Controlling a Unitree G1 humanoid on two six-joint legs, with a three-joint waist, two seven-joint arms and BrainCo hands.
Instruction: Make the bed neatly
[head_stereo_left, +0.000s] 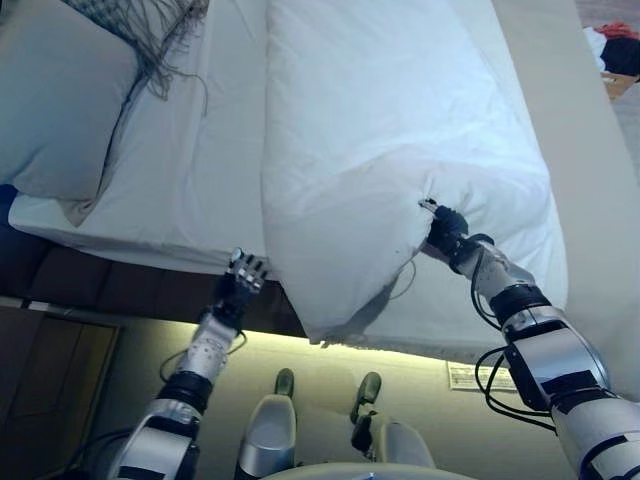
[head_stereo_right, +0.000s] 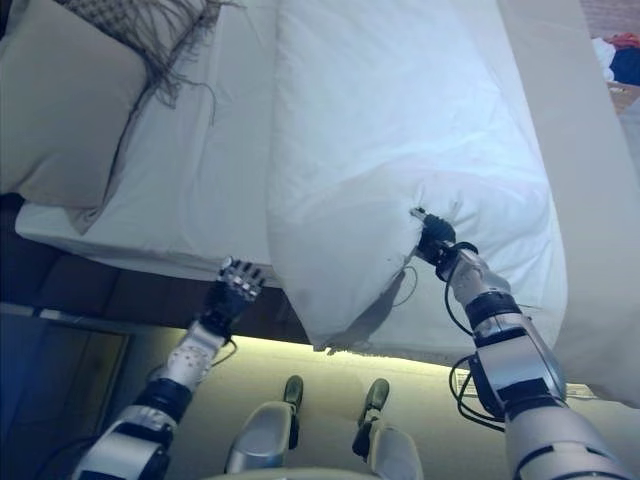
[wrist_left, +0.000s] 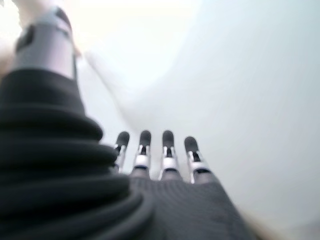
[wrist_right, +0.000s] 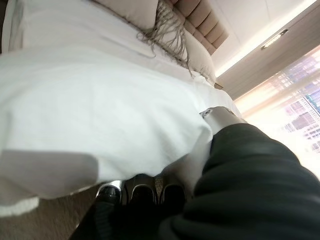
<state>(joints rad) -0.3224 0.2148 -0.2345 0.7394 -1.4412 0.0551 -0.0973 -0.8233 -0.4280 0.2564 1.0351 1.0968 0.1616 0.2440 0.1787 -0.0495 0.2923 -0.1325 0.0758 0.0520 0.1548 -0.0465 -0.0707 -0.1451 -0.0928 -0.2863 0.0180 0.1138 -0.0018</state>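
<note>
Duvet (head_stereo_left: 380, 140) bunched on bed (head_stereo_left: 215, 190), right hand (head_stereo_left: 445, 232) gripping its edge

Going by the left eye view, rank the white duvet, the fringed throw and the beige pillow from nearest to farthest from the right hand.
From the right hand:
1. White duvet: gripped in that hand, mid-bed.
2. Fringed throw: far side, by the pillows.
3. Beige pillow: farthest, the bed's left corner.

Bare strip of flat white bed sheet (head_stereo_left: 215, 150) left free between bulky white folded duvet (head_stereo_left: 400, 140) and beige square pillow (head_stereo_left: 60, 100). Far end of strip blocked by grey fringed throw (head_stereo_left: 150, 30). Near corner crowded by left hand (head_stereo_left: 243, 275). Duvet edge occupied by right hand (head_stereo_left: 445, 232).
</note>
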